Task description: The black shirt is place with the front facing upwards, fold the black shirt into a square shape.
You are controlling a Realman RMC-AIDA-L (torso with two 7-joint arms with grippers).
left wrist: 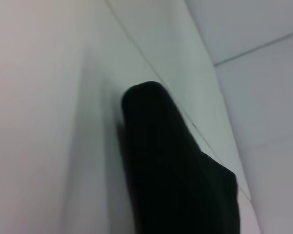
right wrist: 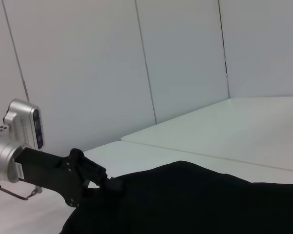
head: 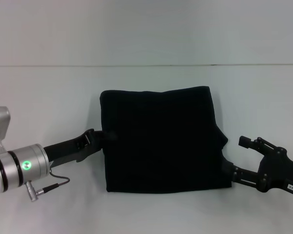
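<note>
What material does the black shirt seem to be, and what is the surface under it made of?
The black shirt looks like soft matte cloth, probably knit cotton: it lies folded with rounded, slightly bulging edges and gives no shine. The table looks like a smooth, hard white board, perhaps laminate: flat, evenly pale, with a thin seam line; the exact material cannot be told.

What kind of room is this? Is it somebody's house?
Probably not a house; it looks like a robot test room or lab. A plain white table holds only the black shirt, folded into a square. Bare white wall panels stand behind, and the left gripper and right gripper touch the shirt's sides.
</note>
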